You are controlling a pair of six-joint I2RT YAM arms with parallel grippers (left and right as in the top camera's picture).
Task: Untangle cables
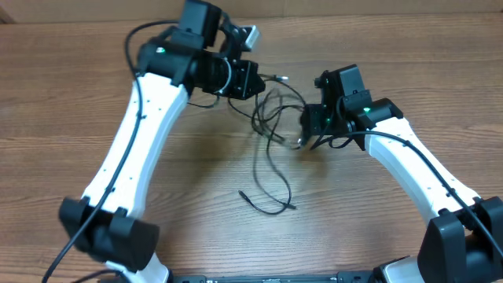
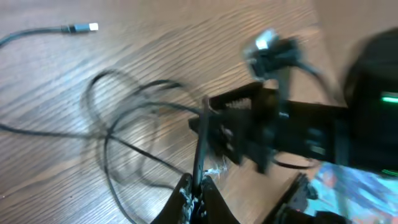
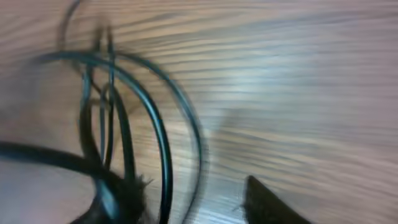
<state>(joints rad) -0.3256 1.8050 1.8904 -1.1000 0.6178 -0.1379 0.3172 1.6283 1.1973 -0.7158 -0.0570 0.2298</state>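
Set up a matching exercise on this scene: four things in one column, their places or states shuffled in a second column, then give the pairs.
Things
1. left black two-finger gripper
2. right black two-finger gripper
3. small silver plug tip
4. loose black cable end

Places or states
A. nearest the arm bases, clear of both grippers
B. fingers apart
C. shut on a strand of the thin black cables
D. at the far side of the tangle, held by nothing

Pairs: 1-C, 2-B, 3-D, 4-A
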